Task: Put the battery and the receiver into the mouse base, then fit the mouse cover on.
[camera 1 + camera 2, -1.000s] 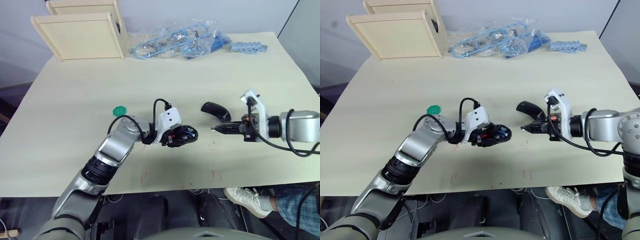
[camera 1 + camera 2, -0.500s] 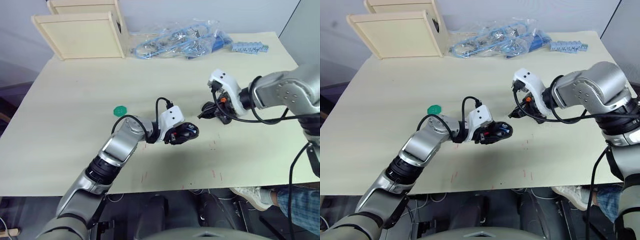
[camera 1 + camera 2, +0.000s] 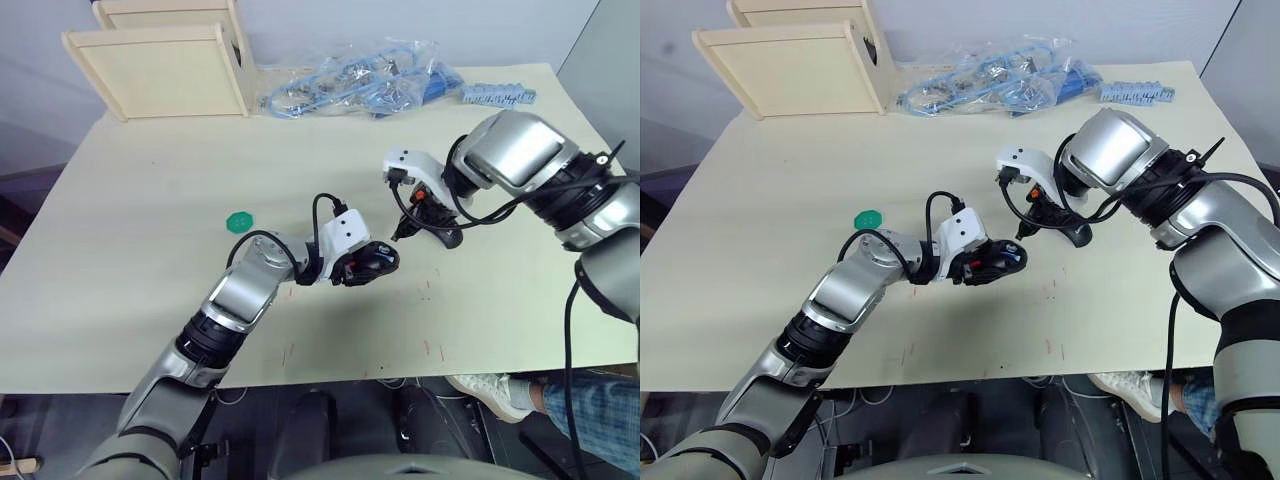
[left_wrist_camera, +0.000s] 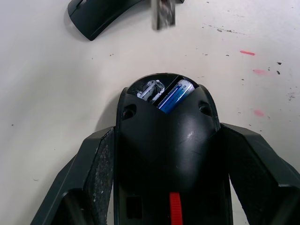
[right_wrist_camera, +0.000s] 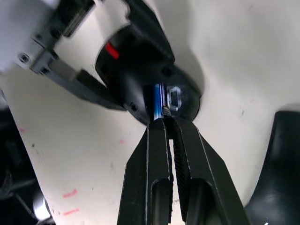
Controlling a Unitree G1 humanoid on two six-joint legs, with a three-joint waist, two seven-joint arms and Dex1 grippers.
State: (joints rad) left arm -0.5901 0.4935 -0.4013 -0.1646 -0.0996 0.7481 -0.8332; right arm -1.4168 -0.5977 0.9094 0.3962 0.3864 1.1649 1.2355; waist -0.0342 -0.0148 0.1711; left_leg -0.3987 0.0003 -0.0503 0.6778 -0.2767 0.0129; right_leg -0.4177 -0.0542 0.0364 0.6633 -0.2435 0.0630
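The right gripper point(image 5: 168, 123) has its two fingers pressed together, the small metallic receiver showing between them, and its tips hover just short of the open end of the mouse base point(image 4: 166, 140). Straight ahead of those tips the battery point(image 4: 175, 95) lies in the recessed compartment, its long axis along the base's length, with the receiver point(image 4: 151, 90) not yet seated, so only the battery appears to be in. The left gripper point(image 4: 164, 187) is clamped on the base's flanks, its pads against both sides, holding it just above the table point(image 3: 150, 250). The mouse cover point(image 5: 281, 168) lies on the table close beside the right gripper, on the side away from the base; its long curve runs roughly across the fingers' line. The right arm is plainly the nearer one, so I judge fetching the cover falls to it.
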